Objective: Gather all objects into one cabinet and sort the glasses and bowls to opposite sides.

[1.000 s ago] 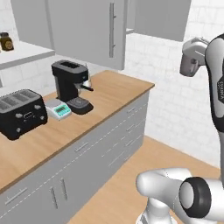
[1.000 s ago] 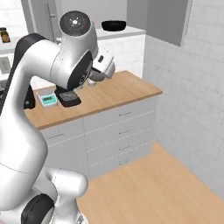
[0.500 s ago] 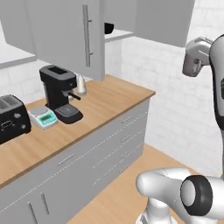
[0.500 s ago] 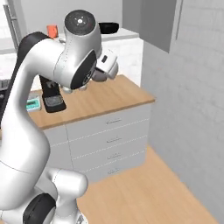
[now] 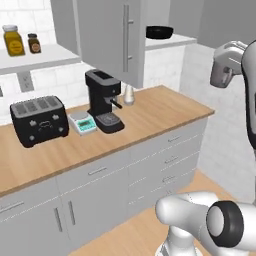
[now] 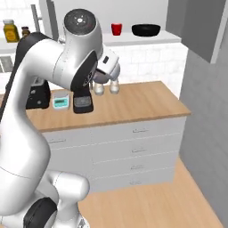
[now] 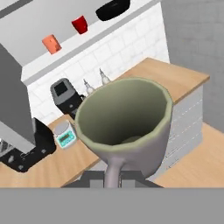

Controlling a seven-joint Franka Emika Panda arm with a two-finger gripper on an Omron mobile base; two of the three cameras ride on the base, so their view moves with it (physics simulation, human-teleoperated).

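In the hand view my gripper point(image 7: 114, 177) is shut on the handle of the grey cup point(image 7: 127, 120), whose open mouth faces the camera and hides the fingertips. On the white shelf point(image 7: 89, 37) of the open wall cabinet stand the salmon-orange cup point(image 7: 51, 43), the red cup point(image 7: 79, 24) and the black bowl point(image 7: 113, 9), spaced in a row. The right base view has the red cup point(image 6: 116, 29) left of the bowl point(image 6: 146, 30), with my gripper point(image 6: 103, 75) lower, out in front of the counter. The cabinet door point(image 5: 115, 40) stands open.
The wooden counter point(image 5: 165, 107) carries a black coffee machine point(image 5: 102, 100), a toaster point(image 5: 39, 120), a small scale point(image 5: 82, 122) and two shakers point(image 6: 107, 87). Spice jars point(image 5: 14, 40) sit on a side shelf. Another open grey door point(image 6: 200, 26) hangs at the upper right.
The whole picture has shifted in both base views, so the base has moved along the counter. The gripper stays shut on the grey cup.
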